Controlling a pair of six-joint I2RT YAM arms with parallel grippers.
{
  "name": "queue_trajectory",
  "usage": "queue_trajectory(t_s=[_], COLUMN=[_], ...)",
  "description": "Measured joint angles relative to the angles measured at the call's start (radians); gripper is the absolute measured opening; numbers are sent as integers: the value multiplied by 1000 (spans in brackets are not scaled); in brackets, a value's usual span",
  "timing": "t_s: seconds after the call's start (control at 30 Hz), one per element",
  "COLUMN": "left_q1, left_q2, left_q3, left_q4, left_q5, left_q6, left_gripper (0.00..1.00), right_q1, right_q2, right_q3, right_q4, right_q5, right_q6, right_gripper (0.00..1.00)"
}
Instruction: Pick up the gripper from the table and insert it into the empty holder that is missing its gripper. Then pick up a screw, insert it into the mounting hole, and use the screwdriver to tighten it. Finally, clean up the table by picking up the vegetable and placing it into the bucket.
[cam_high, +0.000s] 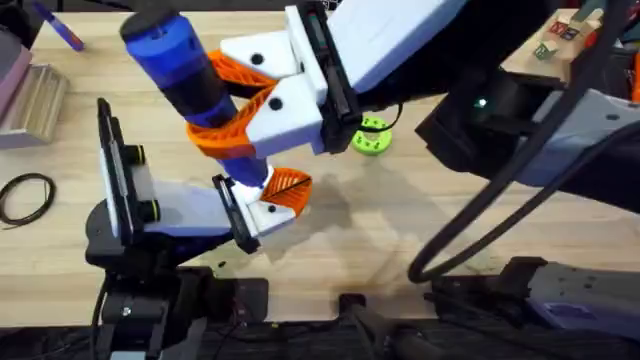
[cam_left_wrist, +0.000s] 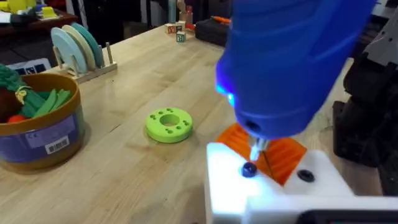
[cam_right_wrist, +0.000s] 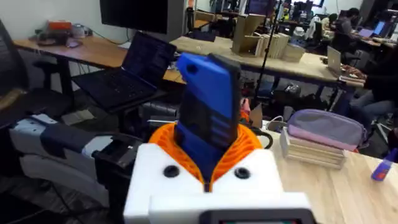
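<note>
- Overhead: the right gripper (cam_high: 235, 105), white blocks with orange ribbed pads, is clamped around the blue screwdriver (cam_high: 185, 70), which tilts with its dark cap toward the upper left and its tip pointing down. Just below, the left gripper (cam_high: 262, 205) carries an orange finger (cam_high: 287, 187) on its white block, directly under the screwdriver's tip. Whether the left fingers are apart or together I cannot tell. A green disc (cam_high: 371, 137) lies on the wooden table (cam_high: 400, 230), to the right of both.
- Left wrist view: the screwdriver's thin bit (cam_left_wrist: 255, 149) comes down at a dark screw (cam_left_wrist: 249, 169) in the white holder (cam_left_wrist: 261, 190) (a blue light glows on the tool's body). The bucket (cam_left_wrist: 37, 121) holds vegetables; the green disc sits between it and the holder.
- Right wrist view: the screwdriver stands upright between 2 orange pads (cam_right_wrist: 249, 149), gripped firmly.
</note>
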Motion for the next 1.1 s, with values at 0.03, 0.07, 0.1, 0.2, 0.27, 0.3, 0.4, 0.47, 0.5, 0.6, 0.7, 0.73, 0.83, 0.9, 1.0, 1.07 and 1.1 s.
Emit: queue_trajectory(t_s=[0.03,0.07,0.1,0.2,0.27,0.3,0.4,0.47,0.5,0.6,0.7,0.73,0.83,0.9,1.0,1.07,1.1], left_q1=[0,0,0,0,0,0,0,0,0,0,0,0,0,0,0,0,0], left_q2=[0,0,0,0,0,0,0,0,0,0,0,0,0,0,0,0,0], left_q3=[0,0,0,0,0,0,0,0,0,0,0,0,0,0,0,0,0], left_q4=[0,0,0,0,0,0,0,0,0,0,0,0,0,0,0,0,0], left_q5=[0,0,0,0,0,0,0,0,1,0,0,0,1,2,3,3,3], left_q6=[0,0,0,0,0,0,0,0,0,0,0,0,0,0,0,0,0], left_gripper=[14,14,14,14,14,14,14,14,14,14,14,14,14,14,14,14,14], right_q1=[0,0,0,0,0,0,0,0,0,0,0,0,0,-2,-3,-3,-3], right_q2=[2,6,10,24,26,26,27,27,27,27,28,27,27,27,27,28,28], right_q3=[0,0,0,0,0,0,0,0,0,0,0,0,0,0,0,-3,-7], right_q4=[1,1,1,0,0,1,1,1,1,1,1,2,2,2,11,28,39], right_q5=[0,0,0,0,0,0,0,0,0,0,0,0,0,0,0,0,0], right_q6=[3,3,5,7,7,7,7,7,7,7,7,7,13,25,33,37,38], right_gripper=[24,24,24,24,24,24,24,24,24,24,24,24,24,24,24,24,24])
